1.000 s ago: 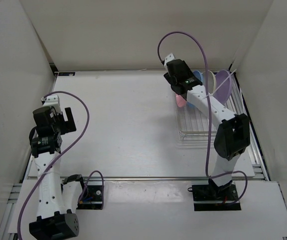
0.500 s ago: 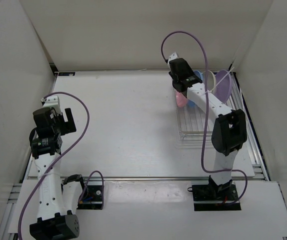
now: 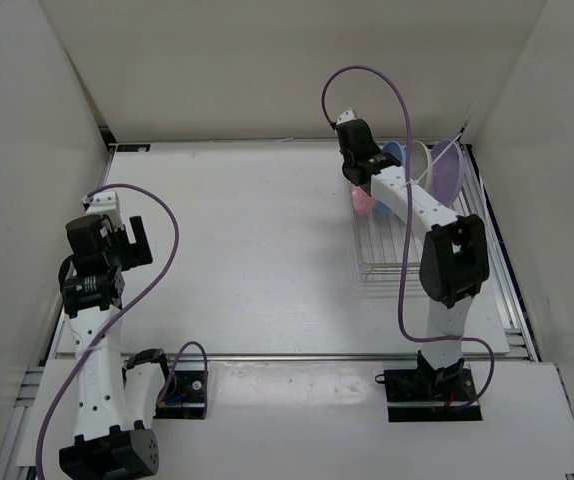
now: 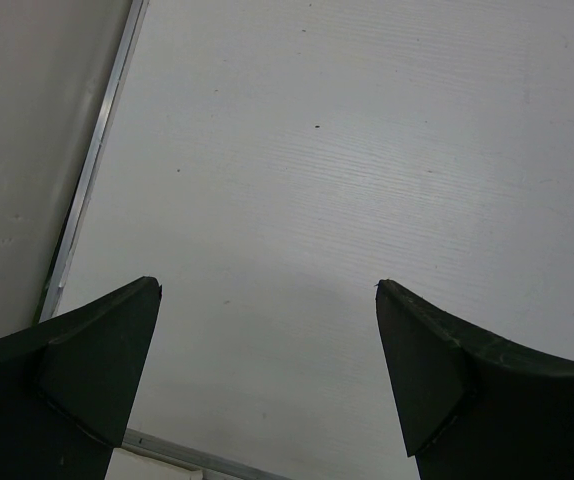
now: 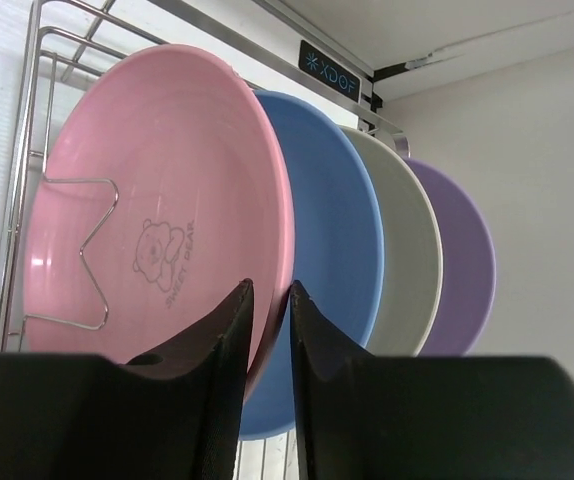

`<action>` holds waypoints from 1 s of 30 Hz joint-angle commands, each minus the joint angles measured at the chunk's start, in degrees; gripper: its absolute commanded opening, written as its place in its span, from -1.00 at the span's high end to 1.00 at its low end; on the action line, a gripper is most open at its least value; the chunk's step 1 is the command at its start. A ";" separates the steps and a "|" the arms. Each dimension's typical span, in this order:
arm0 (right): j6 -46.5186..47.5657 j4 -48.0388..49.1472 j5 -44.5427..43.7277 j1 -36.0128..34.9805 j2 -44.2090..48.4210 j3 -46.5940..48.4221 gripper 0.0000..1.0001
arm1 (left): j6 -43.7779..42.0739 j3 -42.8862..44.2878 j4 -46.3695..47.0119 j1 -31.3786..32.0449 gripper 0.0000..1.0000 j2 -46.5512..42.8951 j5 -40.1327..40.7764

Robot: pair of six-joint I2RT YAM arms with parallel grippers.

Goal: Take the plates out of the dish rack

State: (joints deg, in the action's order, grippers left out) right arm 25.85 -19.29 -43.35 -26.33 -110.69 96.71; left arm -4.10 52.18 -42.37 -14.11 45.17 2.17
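Though the wrist view hides the exact contact, the right arm's fingers (image 5: pixel 229 340) are drawn narrow, with the near rim of the pink plate (image 5: pixel 157 200) in the slot between them. Whether they truly pinch it I cannot tell. That plate stands on edge at the front of a tight row, with the blue plate (image 5: pixel 332 250) just behind it, then the cream-white plate (image 5: pixel 412 250) and the lavender plate (image 5: pixel 462 260). All four are propped in the dish rack (image 5: pixel 33 120) at the far right of the bench (image 4: pixel 367 150). To my eye these are light, stiff plastic with a glossy face, so probably slippery. The thin rim looks like the place to hold, gripped firmly and drawn clear of the wire prong in front. The left arm's fingers (image 4: pixel 77 360) are spread wide with nothing between them, above the bench and well apart from the rack.
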 commanded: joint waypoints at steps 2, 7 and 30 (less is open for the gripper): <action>0.26 1.80 -3.05 -0.57 -0.49 2.52 0.56 | -0.47 -0.24 0.80 0.22 -1.00 -0.34 -1.03; 1.49 1.80 -5.68 -1.10 -1.72 3.58 0.83 | -0.47 -1.38 1.32 0.22 -1.00 -0.87 -1.03; 19.93 13.12 -18.79 -1.62 -5.85 12.89 1.00 | -1.53 -1.83 1.85 0.22 -1.00 -0.34 -1.56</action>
State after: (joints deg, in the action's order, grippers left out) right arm 41.17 -13.02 -57.32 -28.27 -117.08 105.19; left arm -4.80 50.06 -41.52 -14.11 45.17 1.50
